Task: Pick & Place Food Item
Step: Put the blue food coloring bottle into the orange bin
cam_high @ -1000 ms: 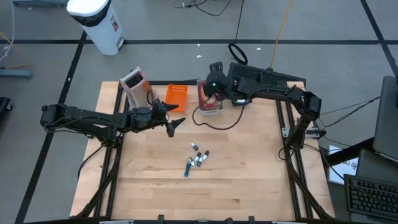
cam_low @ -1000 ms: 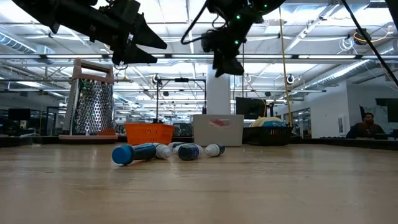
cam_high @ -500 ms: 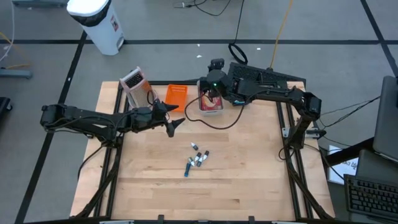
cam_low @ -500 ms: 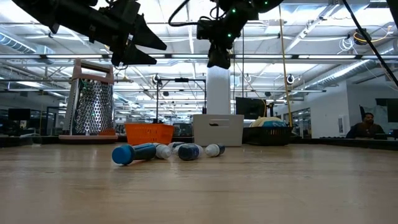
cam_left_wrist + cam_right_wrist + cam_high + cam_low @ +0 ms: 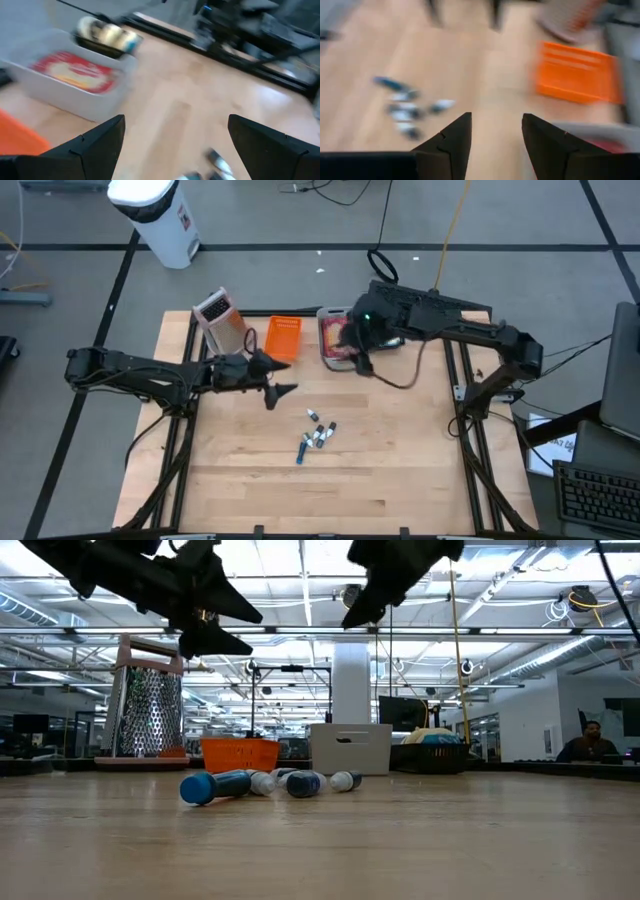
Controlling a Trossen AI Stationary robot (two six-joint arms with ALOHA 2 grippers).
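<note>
Red food packet [image 5: 338,343] lies in the white bin [image 5: 325,313] just beside the right gripper [image 5: 362,364], whose fingers stand apart and empty; left gripper [image 5: 283,390] hangs wide open nearby. The placing looks done; next, probably, a fresh pick.

R hand [image 5: 362,366] beside white bin [image 5: 337,340]; L hand [image 5: 281,392] open, mid-table.
</note>
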